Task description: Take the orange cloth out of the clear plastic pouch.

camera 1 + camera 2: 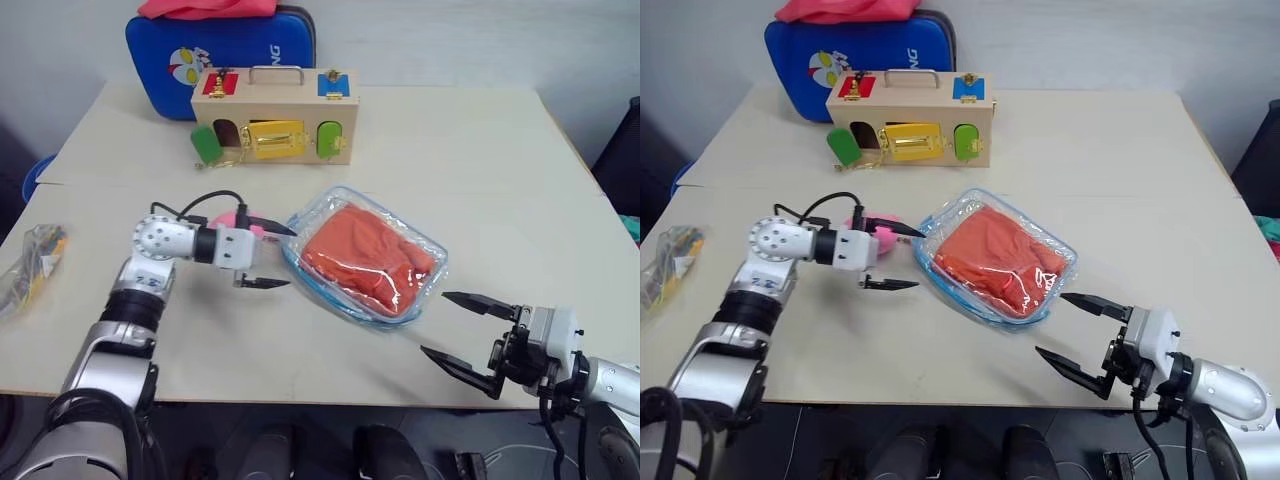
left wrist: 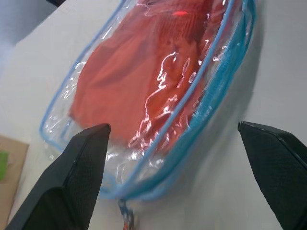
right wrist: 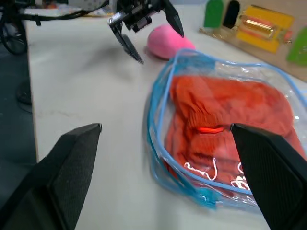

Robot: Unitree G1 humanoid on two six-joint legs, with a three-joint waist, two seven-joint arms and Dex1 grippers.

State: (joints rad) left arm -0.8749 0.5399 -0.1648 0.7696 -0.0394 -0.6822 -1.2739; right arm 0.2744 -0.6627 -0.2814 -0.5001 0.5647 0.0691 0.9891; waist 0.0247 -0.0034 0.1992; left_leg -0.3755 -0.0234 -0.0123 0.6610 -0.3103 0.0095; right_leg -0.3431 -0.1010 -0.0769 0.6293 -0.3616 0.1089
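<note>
Nearest to you, at the table's front edge, your right gripper [image 1: 455, 325] hangs with its two black fingers spread wide and nothing between them, aimed across the beige tabletop [image 1: 480, 160] at the near right corner of the flat clear plastic pouch with light blue edging [image 1: 425, 240]. That pouch lies flat in the middle of the table, and the soft folded orange-red cloth [image 1: 365, 258] sits wholly inside it, filling most of the pouch. Your left gripper [image 1: 275, 257] stands just beside the pouch's left end, fingers likewise wide apart and empty, with a small pink fuzzy lump [image 1: 226, 219] on the table close behind it. Expect the pouch to be light, slick and floppy: the film wrinkles and glints, so a pinch on the flat face will probably slide or catch the cloth through the plastic. The blue edging and zip line look like the firmer places to hold; the left wrist view shows a small pull tab [image 2: 125, 215] at the corner nearest that gripper, though you cannot tell from these views whether the zip is open. The cloth itself should be soft, limp and slightly grippy, so take it by a bunched fold at the mouth, not by a flat layer, while the other gripper pins the pouch's edge. Farther back stand a wooden latch box with coloured doors [image 1: 275, 118] and a blue zip case [image 1: 165, 60]; a crinkly clear bag of coloured sticks [image 1: 30, 265] lies at the far left.
</note>
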